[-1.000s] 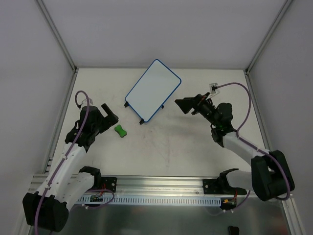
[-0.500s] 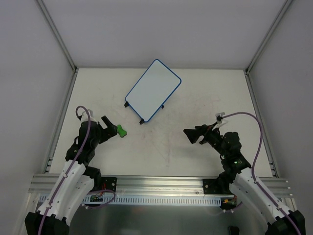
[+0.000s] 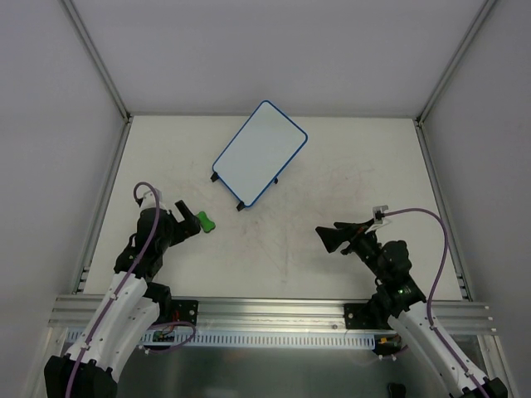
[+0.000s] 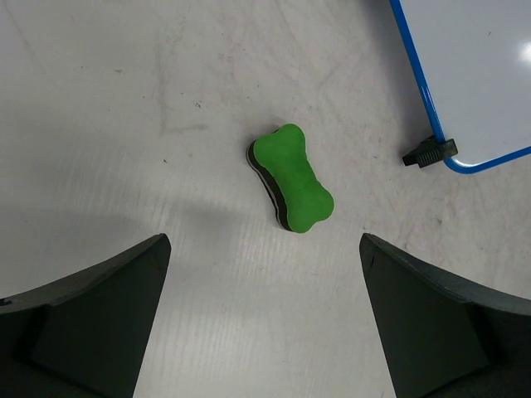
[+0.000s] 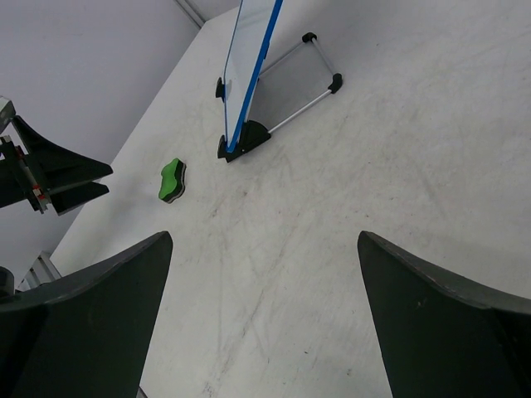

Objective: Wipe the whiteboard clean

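The whiteboard stands on the tabletop close to the far edge, a little left of the middle, turned at an angle to the edges. The eraser block lies nearer and toward the left edge, apart from the board's near corner. The left gripper is just beside the block, on its left-edge side. The right gripper hangs over the near right part, well apart from both.

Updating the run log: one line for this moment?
whiteboard: propped up | eraser: lying loose, ungripped | jaws: both open
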Robot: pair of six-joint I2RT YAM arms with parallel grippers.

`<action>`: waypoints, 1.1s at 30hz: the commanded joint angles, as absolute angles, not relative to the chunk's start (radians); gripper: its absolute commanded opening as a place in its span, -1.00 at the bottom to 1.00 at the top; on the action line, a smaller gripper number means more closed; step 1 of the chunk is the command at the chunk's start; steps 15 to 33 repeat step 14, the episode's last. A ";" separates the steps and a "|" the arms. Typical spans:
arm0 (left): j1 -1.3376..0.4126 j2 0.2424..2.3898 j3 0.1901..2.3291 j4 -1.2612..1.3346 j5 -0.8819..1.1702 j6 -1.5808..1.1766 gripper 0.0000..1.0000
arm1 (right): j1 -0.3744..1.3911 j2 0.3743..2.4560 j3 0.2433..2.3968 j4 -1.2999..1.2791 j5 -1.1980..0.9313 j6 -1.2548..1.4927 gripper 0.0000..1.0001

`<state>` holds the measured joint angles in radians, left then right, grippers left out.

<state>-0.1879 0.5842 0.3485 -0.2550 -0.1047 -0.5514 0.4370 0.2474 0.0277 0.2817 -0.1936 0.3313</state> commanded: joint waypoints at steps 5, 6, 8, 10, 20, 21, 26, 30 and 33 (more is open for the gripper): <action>-0.181 0.589 0.347 -0.210 -0.080 -0.525 0.98 | 0.446 0.276 -0.025 0.341 -0.175 0.347 0.98; -0.181 0.589 0.347 -0.210 -0.081 -0.525 0.98 | 0.446 0.282 -0.023 0.347 -0.178 0.347 0.99; -0.179 0.589 0.347 -0.210 -0.078 -0.523 0.98 | 0.448 0.301 -0.020 0.354 -0.187 0.344 0.98; -0.181 0.586 0.345 -0.210 -0.080 -0.525 0.98 | 0.448 0.308 -0.017 0.356 -0.187 0.342 0.98; -0.181 0.580 0.344 -0.210 -0.077 -0.523 0.98 | 0.449 0.319 -0.012 0.360 -0.189 0.341 0.98; -0.181 0.580 0.344 -0.210 -0.077 -0.523 0.98 | 0.449 0.319 -0.012 0.360 -0.189 0.341 0.98; -0.181 0.580 0.344 -0.210 -0.077 -0.523 0.98 | 0.449 0.319 -0.012 0.360 -0.189 0.341 0.98; -0.181 0.580 0.344 -0.210 -0.077 -0.523 0.98 | 0.449 0.319 -0.012 0.360 -0.189 0.341 0.98; -0.181 0.580 0.344 -0.210 -0.077 -0.523 0.98 | 0.449 0.319 -0.012 0.360 -0.189 0.341 0.98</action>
